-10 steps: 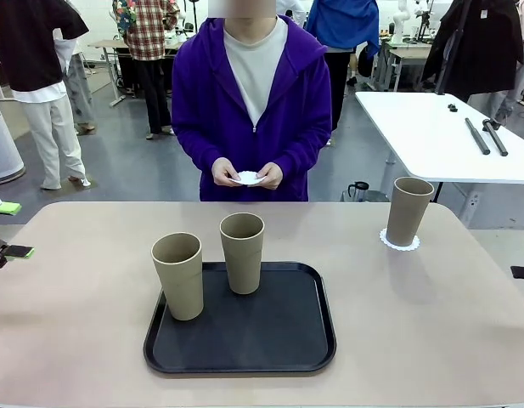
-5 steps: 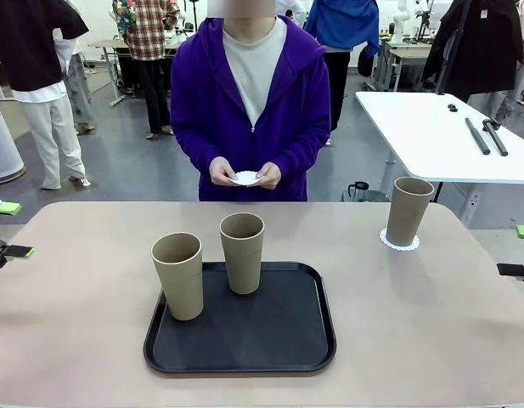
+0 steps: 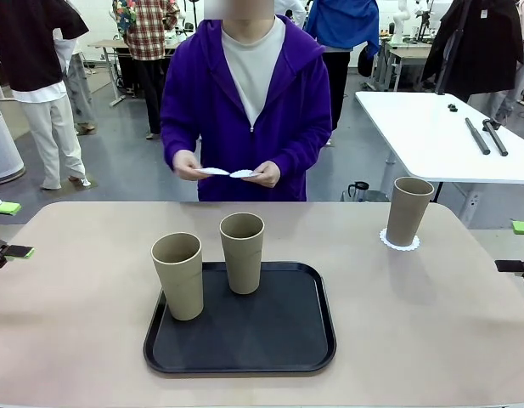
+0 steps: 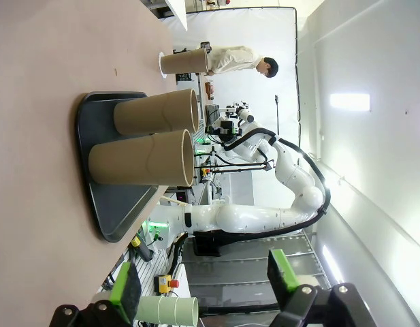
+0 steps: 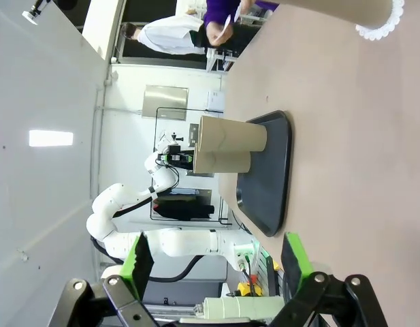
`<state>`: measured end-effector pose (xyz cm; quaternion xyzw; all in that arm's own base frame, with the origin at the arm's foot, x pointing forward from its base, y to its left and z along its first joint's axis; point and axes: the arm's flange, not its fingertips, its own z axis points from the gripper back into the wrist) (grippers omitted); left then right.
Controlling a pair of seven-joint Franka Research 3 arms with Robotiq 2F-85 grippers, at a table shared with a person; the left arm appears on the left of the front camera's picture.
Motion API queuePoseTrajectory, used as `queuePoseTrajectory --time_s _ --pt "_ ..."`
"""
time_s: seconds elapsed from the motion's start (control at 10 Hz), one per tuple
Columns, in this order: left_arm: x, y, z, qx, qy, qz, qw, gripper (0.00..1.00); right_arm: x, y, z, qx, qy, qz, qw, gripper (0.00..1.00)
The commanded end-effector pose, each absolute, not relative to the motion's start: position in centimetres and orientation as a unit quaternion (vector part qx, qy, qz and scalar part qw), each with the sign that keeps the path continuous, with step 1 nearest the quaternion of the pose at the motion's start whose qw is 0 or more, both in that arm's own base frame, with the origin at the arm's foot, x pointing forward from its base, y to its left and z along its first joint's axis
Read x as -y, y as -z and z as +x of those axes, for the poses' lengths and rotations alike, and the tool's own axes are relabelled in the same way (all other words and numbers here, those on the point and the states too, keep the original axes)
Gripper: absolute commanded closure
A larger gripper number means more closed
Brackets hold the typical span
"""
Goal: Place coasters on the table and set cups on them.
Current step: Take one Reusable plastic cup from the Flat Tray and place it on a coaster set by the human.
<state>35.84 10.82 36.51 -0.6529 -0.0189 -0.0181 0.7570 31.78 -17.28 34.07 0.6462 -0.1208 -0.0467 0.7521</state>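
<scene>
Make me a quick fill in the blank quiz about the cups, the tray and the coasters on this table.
The black tray holds ____ cups.
The third cup stands on a coaster toward the robot's ____ side of the table.
The person holds more coasters in ____ hands.
The left claw and the right claw both stand ____.
Missing words: two; right; both; open.

Only the lacy rim of the coaster shows, the rest hidden beneath the far cup. The white coasters in the person's hands are too small to count, perhaps two. The right wrist view's top edge cuts that cup off.
</scene>
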Motion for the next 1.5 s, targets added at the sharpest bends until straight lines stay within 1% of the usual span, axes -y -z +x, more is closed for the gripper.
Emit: queuePoseTrajectory --time_s 0.0,1.4 --pt "-10.92 -36.68 35.74 0.024 0.022 -0.657 0.753 0.0 17.28 -34.04 31.68 0.123 0.047 0.65 0.748 0.0" --pt "-10.92 -36.68 35.74 0.024 0.022 -0.657 0.753 0.0 17.28 -34.04 31.68 0.123 0.047 0.65 0.748 0.0"
